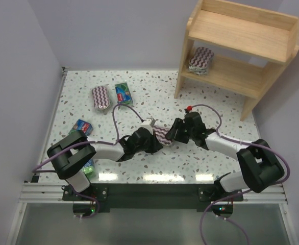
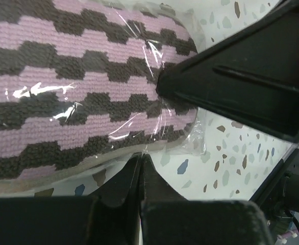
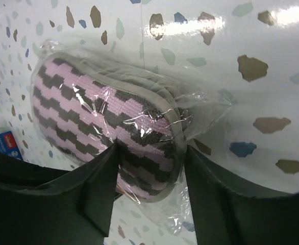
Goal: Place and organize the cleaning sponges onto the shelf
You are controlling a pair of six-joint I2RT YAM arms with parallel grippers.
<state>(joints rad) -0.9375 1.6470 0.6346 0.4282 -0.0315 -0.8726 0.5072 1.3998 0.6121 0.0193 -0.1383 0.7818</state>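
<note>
A maroon-and-white zigzag sponge (image 1: 163,136) in clear wrap sits between my two grippers at mid-table. My left gripper (image 1: 153,139) is shut, its tips (image 2: 141,156) pinching the wrap's seam at one side of the sponge (image 2: 78,87). My right gripper (image 1: 174,131) straddles the other end, and its fingers (image 3: 101,184) are closing on both sides of the sponge (image 3: 103,117). The wooden shelf (image 1: 241,76) stands at the far right, with another striped sponge (image 1: 201,60) on its lower tier. A third striped sponge (image 1: 100,97) and a green pack (image 1: 123,94) lie at the far left.
Another green pack (image 1: 81,126) lies beside the left arm's elbow. One more (image 1: 89,167) is partly hidden under that arm near the table's front edge. A purple wall runs along the table's left side.
</note>
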